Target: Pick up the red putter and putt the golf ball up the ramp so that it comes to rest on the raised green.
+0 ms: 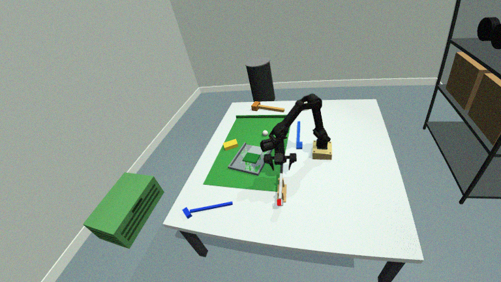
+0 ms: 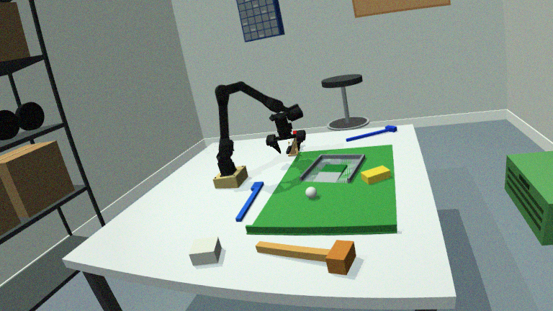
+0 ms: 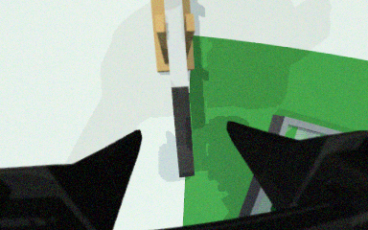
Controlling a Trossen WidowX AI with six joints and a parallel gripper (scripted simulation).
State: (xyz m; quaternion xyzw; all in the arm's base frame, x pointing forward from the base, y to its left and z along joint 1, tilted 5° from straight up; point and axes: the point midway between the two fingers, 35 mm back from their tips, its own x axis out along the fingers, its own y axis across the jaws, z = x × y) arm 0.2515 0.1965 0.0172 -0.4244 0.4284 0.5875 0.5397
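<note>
The red putter (image 1: pixel 279 202) (image 2: pixel 294 132) (image 3: pixel 177 53) leans in a wooden stand (image 1: pixel 284 190) (image 3: pixel 161 59), red head at the far end, dark grip toward me. My gripper (image 1: pixel 281 169) (image 2: pixel 289 151) (image 3: pixel 185 129) is open and empty. In the wrist view its fingertips appear on either side of the dark grip, apart from it. The white golf ball (image 1: pixel 265 132) (image 2: pixel 311 192) rests on the green mat (image 1: pixel 218 177) (image 2: pixel 351 214) (image 3: pixel 240 77). The grey-walled ramp (image 1: pixel 242 171) (image 2: pixel 342 156) holds the raised green (image 1: pixel 251 157) (image 2: pixel 334 168). The ramp is partly hidden by my arm in the top view.
A yellow block (image 1: pixel 230 144) (image 2: pixel 375 174) sits on the mat. One blue club (image 1: pixel 299 134) (image 2: pixel 249 201) lies near my base, another (image 1: pixel 210 207) (image 2: pixel 369 134) near the table edge. An orange mallet (image 1: pixel 269 108) (image 2: pixel 340 256) and a white block (image 2: pixel 204 251) lie beyond the mat's raised edge.
</note>
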